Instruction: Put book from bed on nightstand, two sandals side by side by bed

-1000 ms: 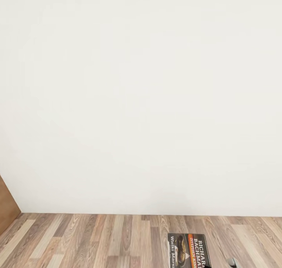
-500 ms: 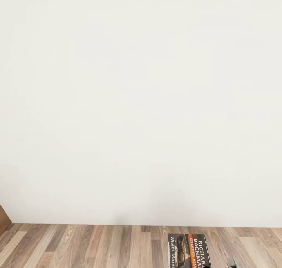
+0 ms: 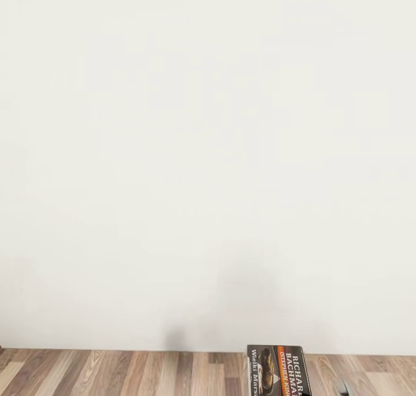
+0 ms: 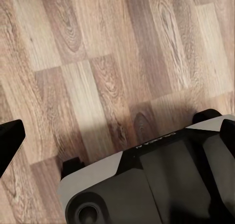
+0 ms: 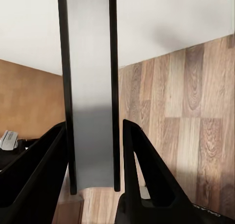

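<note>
The book (image 3: 277, 370), a dark cover with orange and white lettering, shows at the bottom edge of the head view, held up in front of the white wall. In the right wrist view its pale page edge (image 5: 90, 87) runs between the two black fingers (image 5: 147, 170) of my right gripper (image 5: 93, 160), which is shut on it. A grey bit of that arm (image 3: 344, 388) peeks in beside the book. My left gripper (image 4: 117, 136) hangs open over the floor, with one black fingertip (image 4: 10, 140) at the picture's edge. The bed, nightstands and sandals are out of view.
A plain white wall (image 3: 208, 153) stands close ahead, above a strip of brown wood-plank floor (image 3: 115, 373). My grey and black base (image 4: 161, 185) sits below the left gripper. A brown wooden panel (image 5: 24, 101) lies beside the held book.
The whole head view has shifted: the floor strip has sunk lower and the brown furniture at the left edge has left the picture. The book keeps its place in the picture.
</note>
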Motion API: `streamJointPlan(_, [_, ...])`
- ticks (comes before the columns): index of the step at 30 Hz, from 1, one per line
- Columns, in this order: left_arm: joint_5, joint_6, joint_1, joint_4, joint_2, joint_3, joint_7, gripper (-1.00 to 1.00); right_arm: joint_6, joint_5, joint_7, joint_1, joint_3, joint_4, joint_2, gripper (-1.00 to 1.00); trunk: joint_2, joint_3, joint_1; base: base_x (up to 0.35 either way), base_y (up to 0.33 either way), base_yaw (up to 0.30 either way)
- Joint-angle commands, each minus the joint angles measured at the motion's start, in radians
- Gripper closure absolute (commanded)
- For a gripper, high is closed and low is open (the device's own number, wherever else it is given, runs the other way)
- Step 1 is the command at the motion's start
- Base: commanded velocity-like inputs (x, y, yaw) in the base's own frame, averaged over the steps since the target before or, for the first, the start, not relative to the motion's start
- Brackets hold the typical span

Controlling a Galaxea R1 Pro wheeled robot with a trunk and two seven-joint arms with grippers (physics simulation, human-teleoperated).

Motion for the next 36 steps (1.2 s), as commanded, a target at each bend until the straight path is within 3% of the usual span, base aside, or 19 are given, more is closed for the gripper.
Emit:
streamJointPlan(1, [-0.009, -0.006, -0.001, 0.001, 0.000, 0.003, -0.002, -1.00, 0.010, -0.012, 0.002, -0.001, 0.003, -0.001, -0.001, 1.00, -0.002, -0.002, 0.001, 0.324, 0.000, 0.000])
streamJointPlan(11, [-0.010, -0.006, -0.001, 0.001, 0.000, 0.003, -0.002, -1.00, 0.010, -0.012, 0.002, -0.001, 0.003, -0.001, -0.001, 1.00, -0.002, -0.002, 0.001, 0.125, 0.000, -0.057])
streamJointPlan(36, [-0.010, -0.006, -0.001, 0.001, -0.001, 0.003, -0.002, -1.00, 0.010, -0.012, 0.002, -0.001, 0.003, -0.001, -0.001, 1.00, -0.002, -0.002, 0.001, 0.036, 0.000, -0.276])
